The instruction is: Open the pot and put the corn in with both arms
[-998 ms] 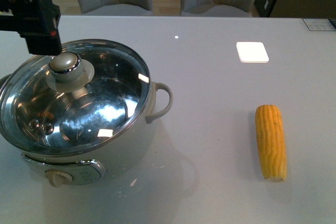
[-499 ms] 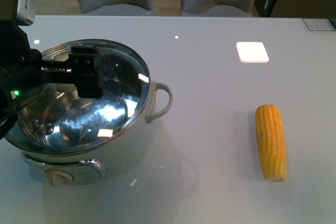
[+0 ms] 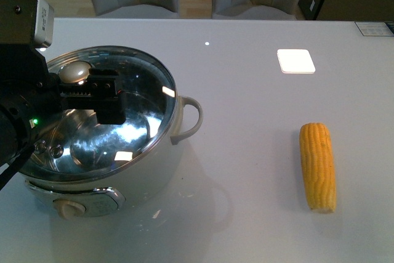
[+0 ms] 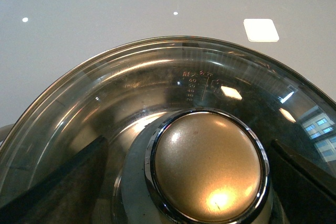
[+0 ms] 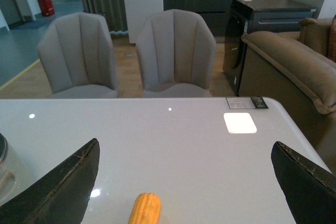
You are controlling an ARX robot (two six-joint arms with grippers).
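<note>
— What's the setting?
— A glossy pale-grey desk [image 3: 246, 103]. Two grey chairs [image 5: 176, 51] stand at its far edge and a brown sofa [image 5: 283, 66] beyond its right edge. A white square pad [image 3: 295, 61] lies toward the far right corner.
— And the pot?
— The pot [image 3: 154, 170] sits by the near left corner, glass lid [image 3: 132, 130] on. The left gripper [image 4: 181, 190] hangs over it, jaws spread wide either side of the lid knob [image 4: 208, 166], not touching it.
— The corn?
— The corn [image 3: 317, 165] lies near the right edge, well apart from the pot. The right gripper [image 5: 181, 190] hovers above the desk, jaws wide, holding nothing.
</note>
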